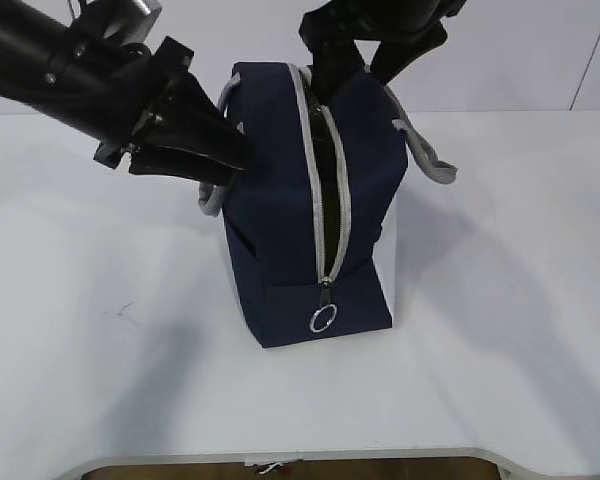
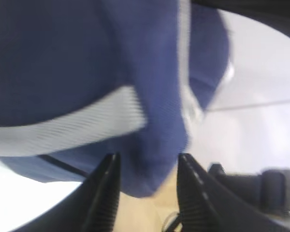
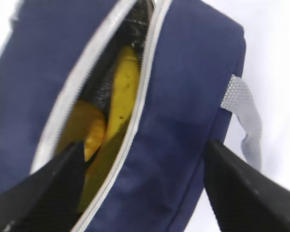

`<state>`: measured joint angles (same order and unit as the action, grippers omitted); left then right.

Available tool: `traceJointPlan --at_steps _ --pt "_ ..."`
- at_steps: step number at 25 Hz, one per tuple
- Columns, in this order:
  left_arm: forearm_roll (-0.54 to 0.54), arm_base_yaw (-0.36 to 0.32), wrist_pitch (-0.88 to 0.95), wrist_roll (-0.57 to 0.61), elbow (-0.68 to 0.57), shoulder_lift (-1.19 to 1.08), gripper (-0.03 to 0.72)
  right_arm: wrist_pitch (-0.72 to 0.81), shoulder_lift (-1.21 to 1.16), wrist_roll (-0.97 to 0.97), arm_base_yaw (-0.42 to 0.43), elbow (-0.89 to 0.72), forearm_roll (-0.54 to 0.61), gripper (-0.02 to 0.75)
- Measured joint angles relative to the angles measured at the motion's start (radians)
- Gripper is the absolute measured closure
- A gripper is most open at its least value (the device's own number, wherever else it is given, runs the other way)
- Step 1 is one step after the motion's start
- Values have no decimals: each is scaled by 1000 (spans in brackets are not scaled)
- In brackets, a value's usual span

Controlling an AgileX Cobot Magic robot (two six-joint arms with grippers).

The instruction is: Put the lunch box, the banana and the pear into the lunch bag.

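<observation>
Exterior view: navy lunch bag (image 1: 280,210) upright mid-table (image 1: 80,380), zipper open along its top, ring pull (image 1: 323,319) at the near end; left gripper (image 1: 235,160) against its left side, right gripper (image 1: 355,70) over its far top. Left wrist view: blurred; jaws parted, bag fabric (image 2: 150,145) between them, grip uncertain. Right wrist view: jaws wide, empty, straddling the bag; banana (image 3: 121,96) and pear (image 3: 84,128) inside.

Lunch bag (image 1: 280,215) – matt navy cloth; banana (image 3: 122,92) – smooth skin.
</observation>
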<state>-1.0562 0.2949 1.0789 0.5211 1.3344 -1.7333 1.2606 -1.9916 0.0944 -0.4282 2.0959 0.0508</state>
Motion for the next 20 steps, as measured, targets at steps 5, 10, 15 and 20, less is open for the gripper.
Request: traceJointPlan --at_steps 5,10,15,20 --pt "41 0 107 -44 89 0 357 0 77 -1 0 0 52 181" --pt "233 0 129 -201 173 0 356 0 159 -1 0 0 92 192" --pt "322 0 135 -256 185 43 364 0 266 -2 0 -10 114 200" --pt "581 36 146 -345 187 124 370 0 395 -5 0 -142 144 214"
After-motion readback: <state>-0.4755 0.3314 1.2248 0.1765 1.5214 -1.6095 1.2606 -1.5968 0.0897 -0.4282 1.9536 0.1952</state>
